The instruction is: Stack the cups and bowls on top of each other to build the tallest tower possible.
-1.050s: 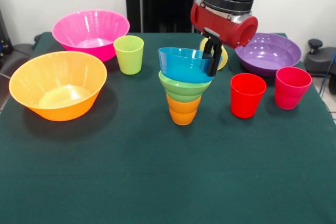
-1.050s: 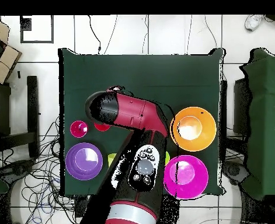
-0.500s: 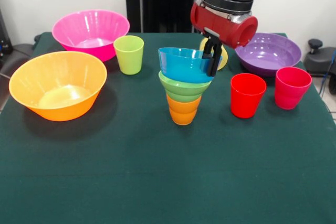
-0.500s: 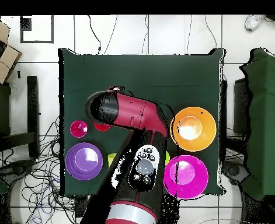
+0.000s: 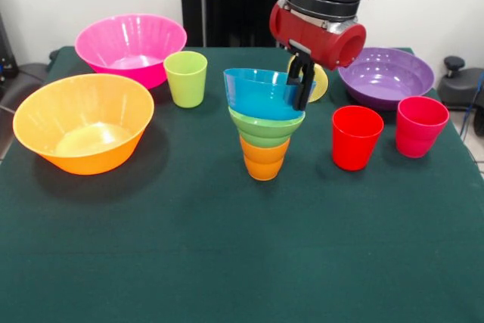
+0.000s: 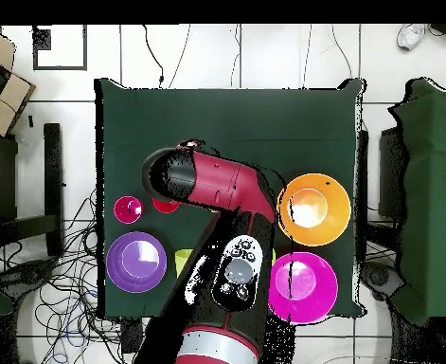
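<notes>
Lab: loose cables (image 6: 61,284) litter tiled floor (image 6: 264,57).

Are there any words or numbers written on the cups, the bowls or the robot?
No text can be read anywhere in either view.
The cups and bowls, such as the small blue bowl and the red cup, are plain with no print.
The arm shows a few small round marks on its black top in the overhead view; they are too small to read as words or signs.

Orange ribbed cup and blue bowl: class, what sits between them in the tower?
The small light green bowl sits between the orange ribbed cup and blue bowl, shown in the front view.
</notes>
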